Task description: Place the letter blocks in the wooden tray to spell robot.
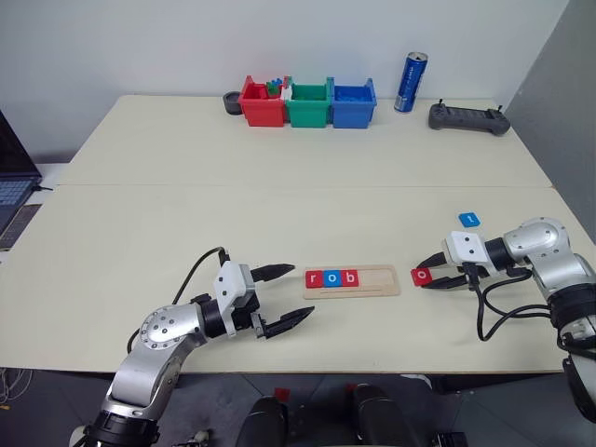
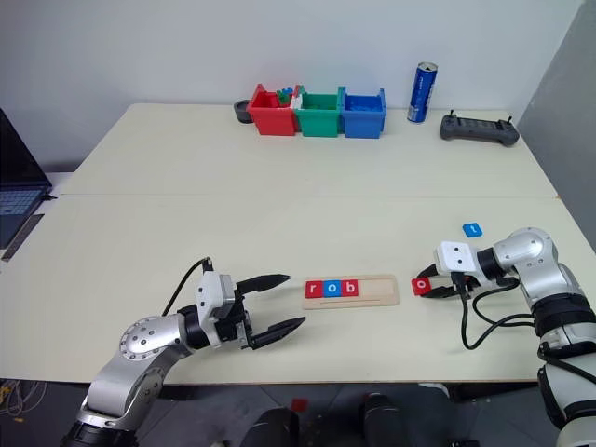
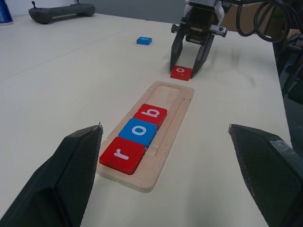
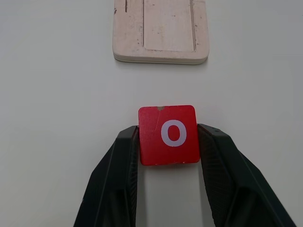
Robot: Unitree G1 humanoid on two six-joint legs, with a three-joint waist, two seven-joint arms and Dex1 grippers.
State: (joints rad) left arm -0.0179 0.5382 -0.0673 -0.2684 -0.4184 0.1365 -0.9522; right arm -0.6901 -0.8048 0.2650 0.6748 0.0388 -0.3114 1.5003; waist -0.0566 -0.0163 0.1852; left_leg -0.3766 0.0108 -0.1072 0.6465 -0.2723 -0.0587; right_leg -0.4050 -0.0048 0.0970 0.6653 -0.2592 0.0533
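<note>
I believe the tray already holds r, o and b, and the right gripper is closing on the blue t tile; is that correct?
Not quite: the right gripper is closed on the red o tile, as the right wrist view shows. The blue t tile lies untouched on the table beyond it. The rest stands: the tray holds r, o and b.

A red tile [image 4: 169,135] with a white "o" is sitting between the black fingers [image 4: 113,184] of the right gripper [image 4: 169,142]. Just ahead of those fingertips, the pale wooden tray [image 1: 372,284] is showing a red "r" tile [image 3: 122,155], a blue "o" tile [image 3: 138,133] and a red "b" tile [image 3: 150,115], all lettered in white. A blue tile [image 1: 469,220] with a white letter is lying off to that gripper's side on the cream table [image 1: 279,168]. The left gripper [image 1: 279,298] is showing black fingers too.
</note>
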